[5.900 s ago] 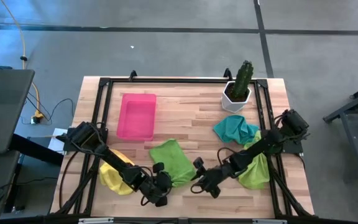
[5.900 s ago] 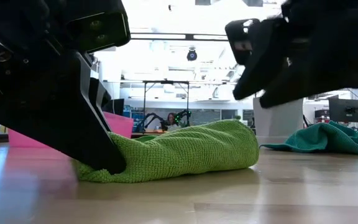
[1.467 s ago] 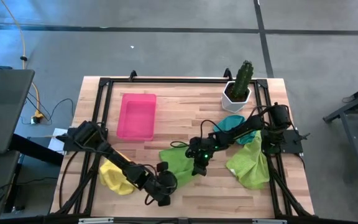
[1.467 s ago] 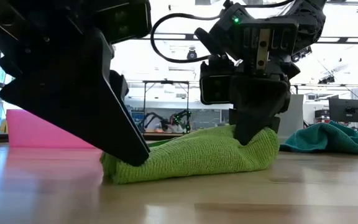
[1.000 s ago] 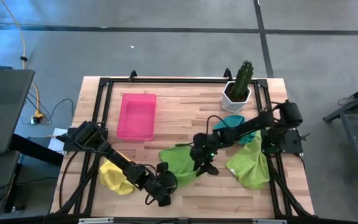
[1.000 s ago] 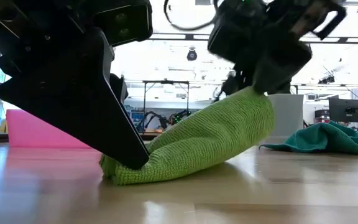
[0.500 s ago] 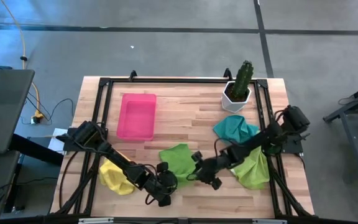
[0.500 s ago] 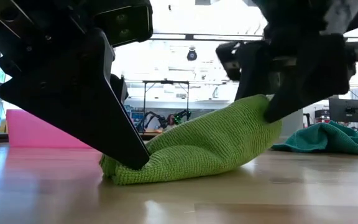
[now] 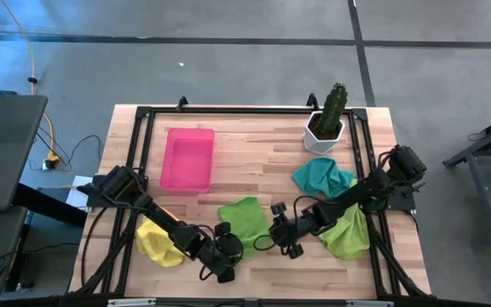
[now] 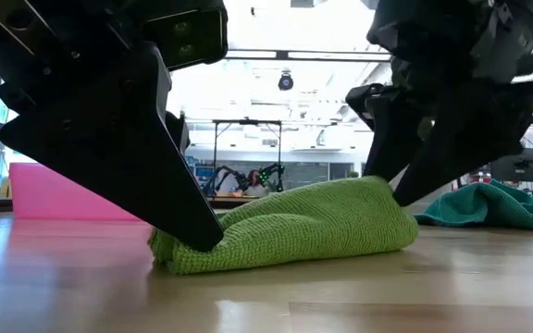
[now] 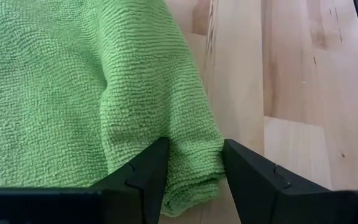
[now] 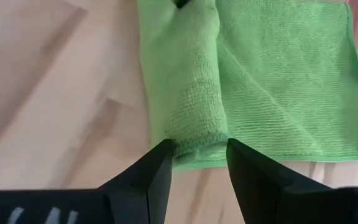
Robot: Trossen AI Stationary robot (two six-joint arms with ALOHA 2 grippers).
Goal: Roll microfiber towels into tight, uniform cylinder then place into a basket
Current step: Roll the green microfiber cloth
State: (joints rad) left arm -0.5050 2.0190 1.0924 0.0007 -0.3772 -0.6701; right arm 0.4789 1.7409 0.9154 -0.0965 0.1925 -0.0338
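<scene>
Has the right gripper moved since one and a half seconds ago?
Yes. The right gripper has moved away from the cactus pot, toward the table's near edge.

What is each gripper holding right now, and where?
Both pinch the lime green microfiber towel: left gripper on one end of its rolled edge, right gripper on the opposite end.

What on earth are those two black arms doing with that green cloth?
They are rolling it up. The left gripper pinches one end of the rolled edge of the lime green towel, and the right gripper pinches the other end, near the table's front. The roll is only begun; most of the towel lies flat. The pink basket is empty, and the yellow towel, the teal towel and a second green towel lie loose.
</scene>
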